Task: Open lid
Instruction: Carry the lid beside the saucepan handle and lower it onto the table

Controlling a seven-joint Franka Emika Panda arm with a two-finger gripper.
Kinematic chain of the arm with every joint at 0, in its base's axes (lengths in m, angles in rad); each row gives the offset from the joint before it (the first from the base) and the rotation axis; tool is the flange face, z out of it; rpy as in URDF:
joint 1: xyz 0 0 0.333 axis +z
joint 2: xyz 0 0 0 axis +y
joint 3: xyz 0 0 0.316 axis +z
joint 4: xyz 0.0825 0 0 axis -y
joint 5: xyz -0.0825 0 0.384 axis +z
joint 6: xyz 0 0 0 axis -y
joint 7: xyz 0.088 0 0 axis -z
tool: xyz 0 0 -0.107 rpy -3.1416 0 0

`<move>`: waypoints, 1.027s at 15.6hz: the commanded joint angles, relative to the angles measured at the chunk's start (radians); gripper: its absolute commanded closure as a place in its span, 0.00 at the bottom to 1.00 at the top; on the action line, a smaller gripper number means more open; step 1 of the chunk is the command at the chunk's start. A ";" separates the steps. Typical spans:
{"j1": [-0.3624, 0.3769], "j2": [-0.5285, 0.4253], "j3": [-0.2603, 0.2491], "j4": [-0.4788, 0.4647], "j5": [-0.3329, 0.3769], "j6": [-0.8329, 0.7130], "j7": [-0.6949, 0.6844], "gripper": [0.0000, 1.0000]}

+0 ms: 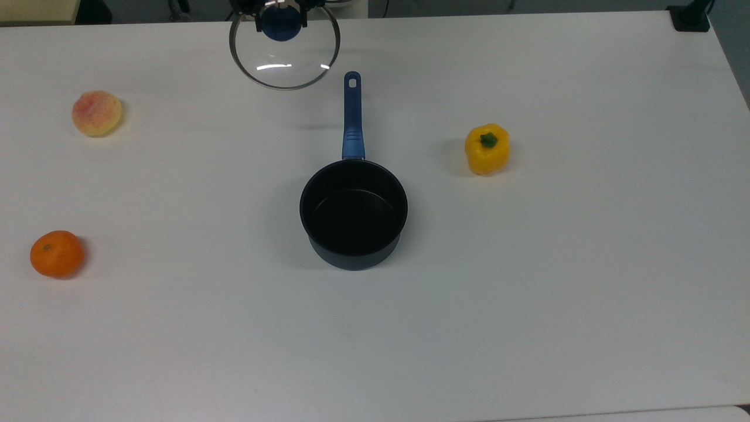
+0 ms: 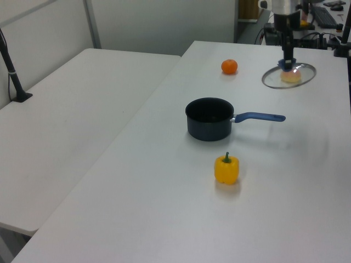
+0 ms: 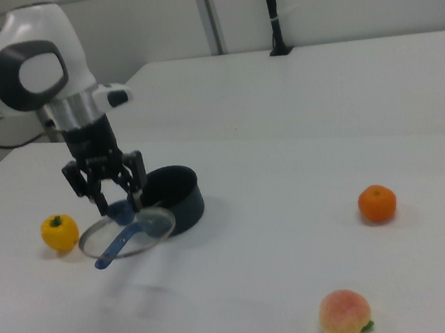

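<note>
With the gripper (image 3: pixel 114 201) closed on the blue knob (image 1: pixel 282 24) of the lid (image 1: pixel 285 55), held in the air near the desk's (image 1: pixel 527 293) far edge in the top view, well apart from the uncovered saucepan (image 1: pixel 353 214), lid removal looks done; only set-down appears to be left.

White rounded arm (image 3: pixel 31 65), grey joint rings, dark round cap; black wrist; black linkage end effector (image 3: pixel 112 201).

The top view's upper edge is cutting off the gripper (image 1: pixel 280 17) above the lid (image 1: pixel 285 53). In the left view, the lid (image 2: pixel 289 75) is covering the peach (image 2: pixel 291 76).
</note>
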 commanded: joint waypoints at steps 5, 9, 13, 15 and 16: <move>-0.013 -0.061 -0.031 -0.247 0.006 0.161 -0.028 0.91; -0.015 -0.035 -0.031 -0.346 0.003 0.334 -0.003 0.91; -0.007 -0.022 -0.031 -0.436 0.003 0.512 0.052 0.91; 0.002 0.002 -0.025 -0.452 0.001 0.575 0.101 0.91; 0.002 0.007 -0.024 -0.452 0.001 0.589 0.112 0.91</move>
